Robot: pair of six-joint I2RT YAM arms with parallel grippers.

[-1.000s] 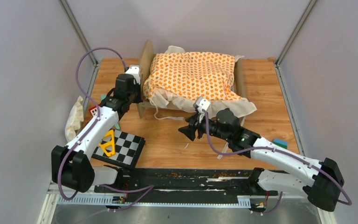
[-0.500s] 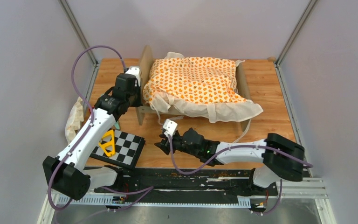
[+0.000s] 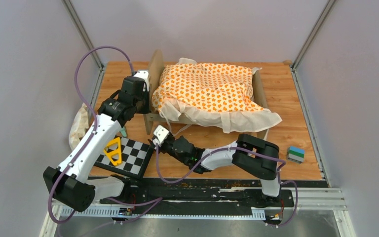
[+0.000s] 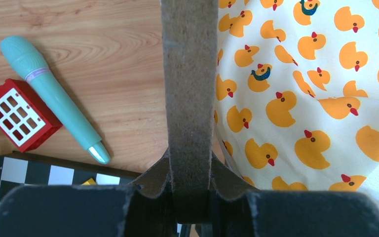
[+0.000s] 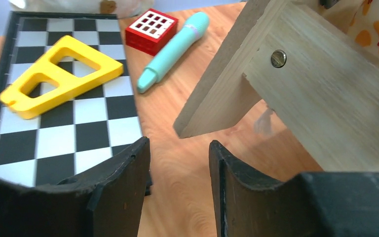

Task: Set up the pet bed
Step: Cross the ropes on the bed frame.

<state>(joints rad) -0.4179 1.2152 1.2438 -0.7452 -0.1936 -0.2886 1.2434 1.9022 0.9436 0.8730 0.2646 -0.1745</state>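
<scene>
Bright even light, soft shadows, near edges blurred

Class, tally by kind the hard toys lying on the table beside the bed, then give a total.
Blocks: 2 (red block, blue-and-green block)
Checkerboard: 1
Yellow triangle: 1
Teal stick: 1
Total: 5

Light-wood pet bed (image 3: 154, 69): its floor is hidden under the cream cushion printed with orange ducks (image 3: 205, 89).
Bed's end board (image 4: 188, 74): cut by the left wrist view's top edge.
Black-and-white checkered board (image 4: 24, 173): partly behind the left arm.
Teal plastic pen (image 3: 123, 132): only its tip shows past the left arm.
</scene>
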